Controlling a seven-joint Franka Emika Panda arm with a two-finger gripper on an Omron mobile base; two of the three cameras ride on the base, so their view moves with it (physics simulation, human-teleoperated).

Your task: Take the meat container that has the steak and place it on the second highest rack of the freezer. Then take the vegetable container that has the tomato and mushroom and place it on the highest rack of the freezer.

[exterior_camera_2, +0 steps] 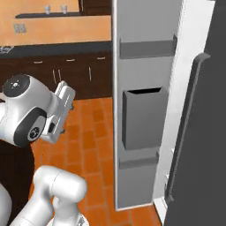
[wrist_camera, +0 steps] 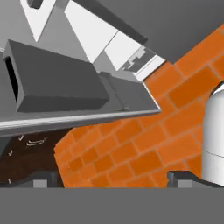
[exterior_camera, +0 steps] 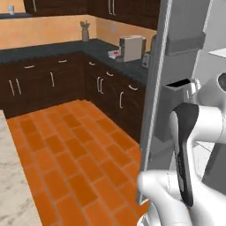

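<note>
Tool (wrist_camera: 112, 178) jaws wide, empty, aimed at open freezer (exterior_camera_2: 145, 110) door with its dark door bin (wrist_camera: 57, 83) up-left in hand view; white shelves (wrist_camera: 94, 33) beyond door edge, containers not visible, so no bearing yet.

An orange brick floor (exterior_camera: 75, 145) runs up to dark wooden cabinets (exterior_camera: 48, 86) under a dark tabletop (exterior_camera: 53, 49). On it stand a boxy toaster (exterior_camera: 131, 47) near the corner and a small jar of utensils (exterior_camera: 85, 32) against the orange wall (exterior_camera: 48, 28). Two cups (exterior_camera_2: 55, 9) sit on a high shelf (exterior_camera_2: 44, 15).
</note>
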